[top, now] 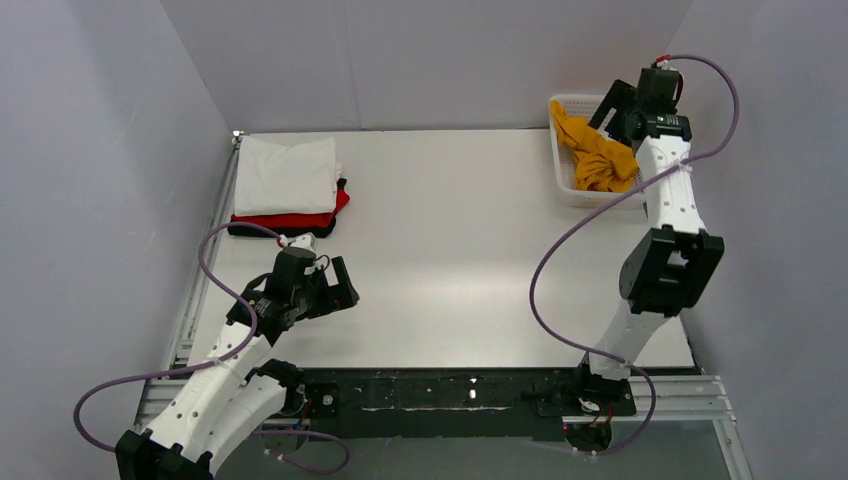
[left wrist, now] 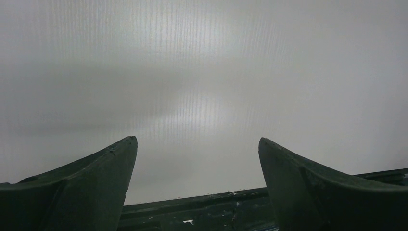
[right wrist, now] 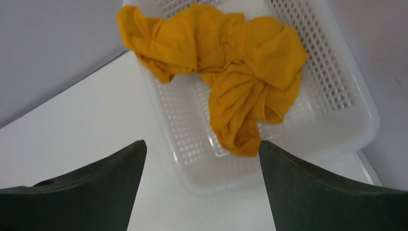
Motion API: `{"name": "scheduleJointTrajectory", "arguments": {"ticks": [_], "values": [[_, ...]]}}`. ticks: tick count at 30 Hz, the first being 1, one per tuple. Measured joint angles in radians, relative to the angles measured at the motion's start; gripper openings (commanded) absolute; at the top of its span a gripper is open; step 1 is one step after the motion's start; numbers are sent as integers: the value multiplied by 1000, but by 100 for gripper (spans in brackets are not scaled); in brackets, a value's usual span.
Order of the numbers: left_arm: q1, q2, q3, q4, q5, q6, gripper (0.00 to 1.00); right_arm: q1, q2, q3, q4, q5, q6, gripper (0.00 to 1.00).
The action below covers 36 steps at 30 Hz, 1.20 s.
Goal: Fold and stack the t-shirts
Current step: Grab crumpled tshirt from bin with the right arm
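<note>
Table: flat white tabletop [top: 470,250], closed in by grey walls on the left, far and right sides. A metal rail [top: 205,270] is seen along the left edge. A black base plate [top: 450,395] is seen along the near edge.

Far-left corner: a pile of folded t-shirts, set close to the left rail. Folded white t-shirt [top: 285,175] on top, folded red t-shirt [top: 290,220] beneath it, folded black t-shirt [top: 245,230] showing only as a thin strip at the bottom.

Far-right corner: white plastic lattice basket [right wrist: 356,130], set near the far and right walls. A crumpled mustard-orange t-shirt [right wrist: 240,67] is bunched inside it, with one fold draped over the basket's rim on the side toward the table's middle.

Open room: a wide bare stretch of tabletop is left between pile and basket, running to the near edge.

Left gripper [left wrist: 197,142]: held low over the near-left part of the table, just short of the pile and apart from it. Jaws spread wide, nothing between them, nothing touched.

Right gripper [right wrist: 202,144]: held above the basket, pointed down at the mustard-orange t-shirt. Jaws spread wide. Cloth is seen past the fingertips, with no contact visible, and nothing is gripped.
</note>
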Motion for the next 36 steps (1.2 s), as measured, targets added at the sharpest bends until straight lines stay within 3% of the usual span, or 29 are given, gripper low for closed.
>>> {"name": "scheduleJointTrajectory", "arguments": {"ticks": [5, 10, 12, 13, 16, 17, 21, 26, 31, 36], "values": [[0, 2, 4, -13, -10, 2, 98, -47, 381, 384, -123, -44, -18, 90], [0, 4, 4, -20, -24, 7, 98, -63, 594, 447, -200, -129, -4, 83], [0, 9, 8, -24, -27, 8, 98, -64, 652, 436, -217, -155, 10, 70], [0, 11, 10, -25, -27, 8, 98, -64, 675, 428, -222, -166, 14, 58], [0, 15, 13, -25, -27, 8, 98, -64, 722, 420, -234, -193, 16, 6], [0, 15, 14, -25, -27, 8, 98, -65, 721, 423, -237, -203, 16, 1], [0, 15, 16, -27, -27, 8, 98, -69, 720, 490, -235, -238, 27, 1], [0, 9, 18, -29, -27, 7, 98, -65, 594, 501, -208, -289, 27, 1], [0, 0, 18, -30, -26, 3, 98, -27, 213, 363, -117, -336, 10, 1], [0, -3, 23, -34, -11, -9, 98, 99, -138, 338, 5, -423, -12, 1]]}}
